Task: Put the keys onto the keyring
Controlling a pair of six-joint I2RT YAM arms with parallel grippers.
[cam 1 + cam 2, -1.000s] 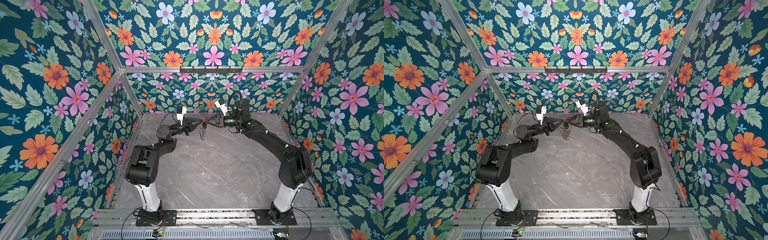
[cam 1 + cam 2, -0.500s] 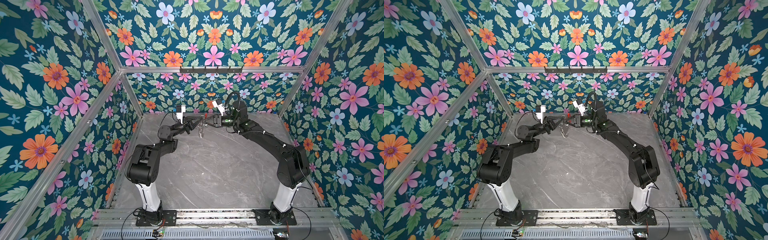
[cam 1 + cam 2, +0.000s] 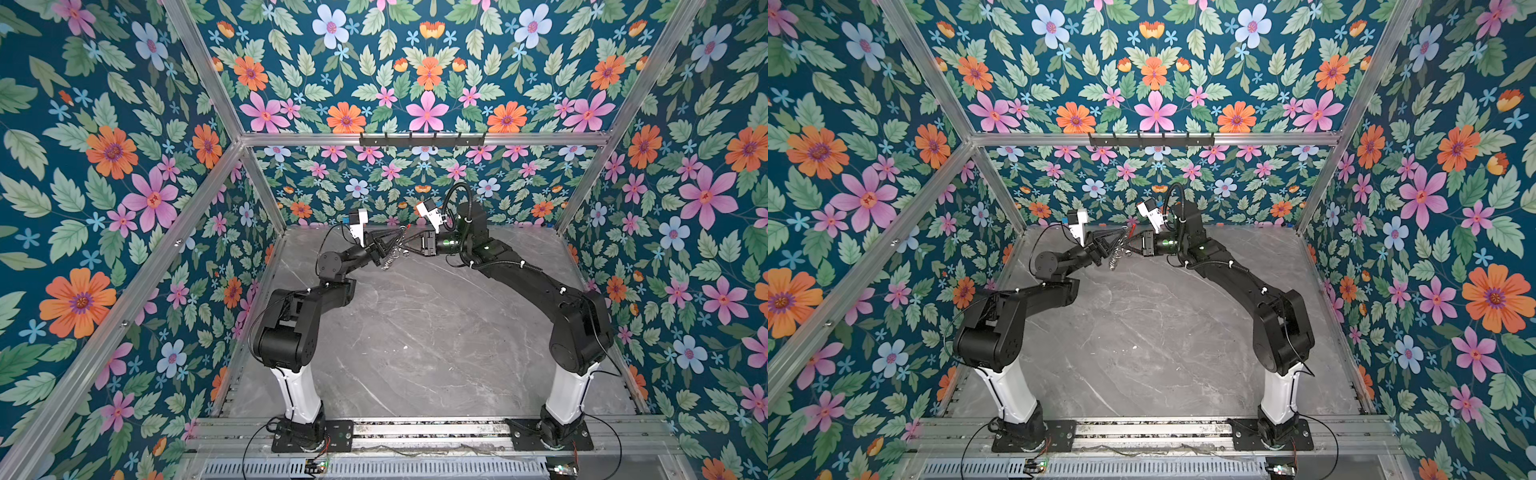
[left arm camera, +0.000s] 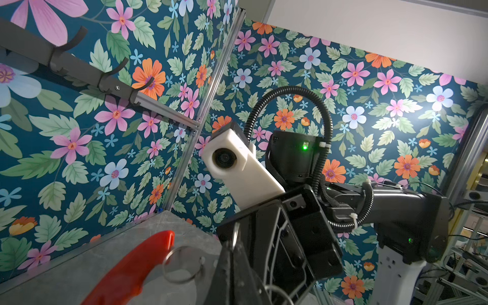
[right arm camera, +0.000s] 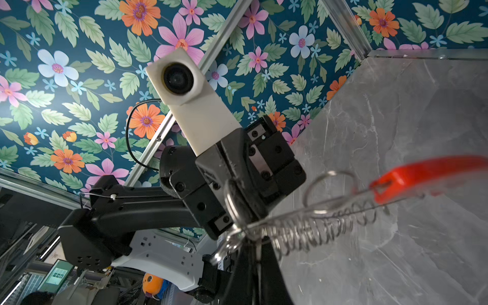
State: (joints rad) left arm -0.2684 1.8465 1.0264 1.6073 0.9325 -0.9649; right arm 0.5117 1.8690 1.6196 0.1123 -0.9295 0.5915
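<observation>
**Right gripper (image 3: 409, 246) closes in on the hanging keyring (image 5: 324, 211)**

Reaching farther toward its partner than a second ago, the right gripper now meets the left gripper (image 3: 395, 243) tip to tip. Its jaws, then apart, are pinched together; whether they trap a loop we cannot tell. The left gripper's jaws are clamped on the keyring's rim, so the keyring hangs in the air between the two sets of fingertips. Its silver loops (image 5: 303, 235) dangle beneath them, and its red piece (image 5: 422, 171) sits at the end farthest from the pinch. We cannot pick out the black key tag in any view. We judge the keyring light and its flat disc stiff, but the wire loops look thin, slick and free to swing. The flat rim or the red piece offers the surest hold. Well below both grippers lies a grey marbled tabletop (image 3: 415, 340); floral walls (image 3: 124, 166) close in around them, with a hook rail (image 3: 422, 140) high behind.
</observation>
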